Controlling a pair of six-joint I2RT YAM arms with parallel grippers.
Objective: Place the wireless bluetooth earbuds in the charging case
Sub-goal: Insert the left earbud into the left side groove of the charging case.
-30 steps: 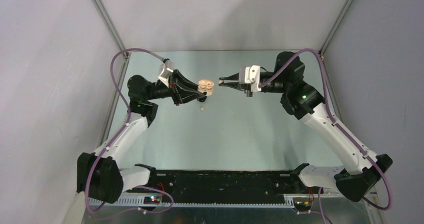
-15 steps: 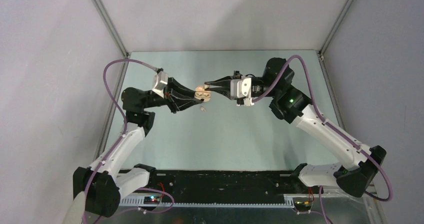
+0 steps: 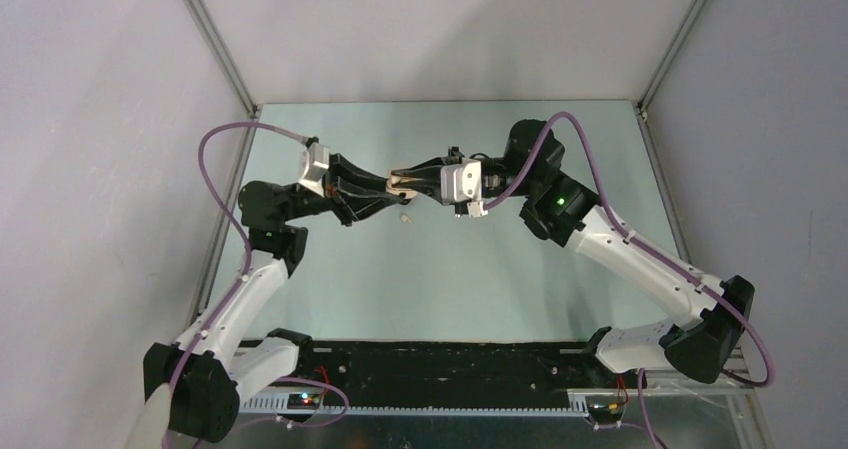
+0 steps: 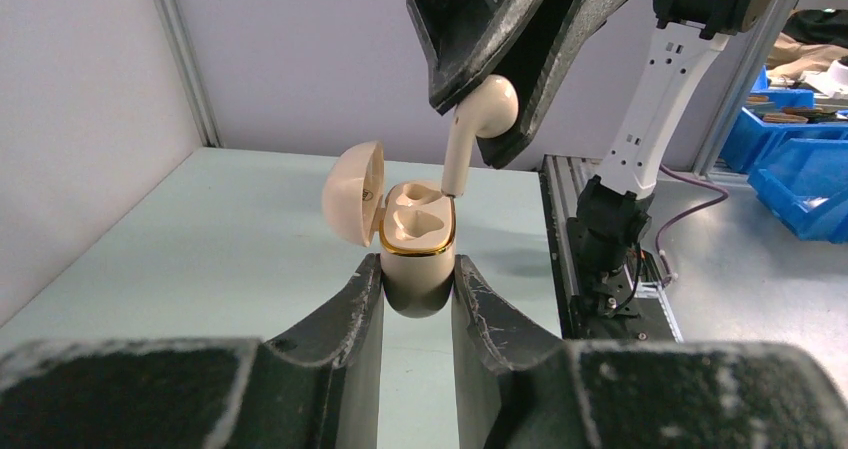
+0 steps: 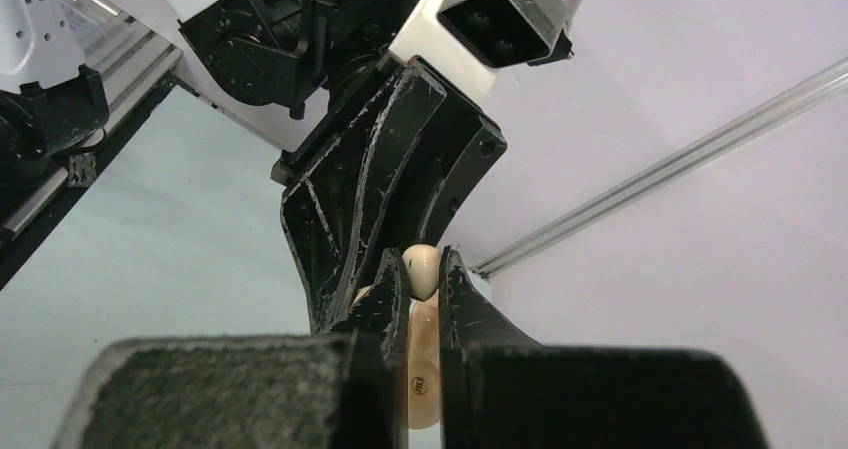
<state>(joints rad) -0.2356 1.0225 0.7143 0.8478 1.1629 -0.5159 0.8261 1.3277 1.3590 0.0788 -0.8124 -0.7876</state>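
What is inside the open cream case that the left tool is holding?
The charging case, clamped in the left tool, shows two moulded hollows, both without a bud. The cream earbud in the right tool has only its stem tip at the rim. The hollows' bottoms are hidden.

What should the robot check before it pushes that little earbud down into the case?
1. Is the lid open? ok, it is swung back to one side.
2. Is the case held steady? ok, the left gripper is shut on its body.
3. Is the earbud gripped? ok, the right gripper pinches its head, and the stem points toward the case.
4. Are the slots free? ok, both look empty.
5. Is the stem lined up with a slot? cannot tell; its tip sits right at the gold rim.
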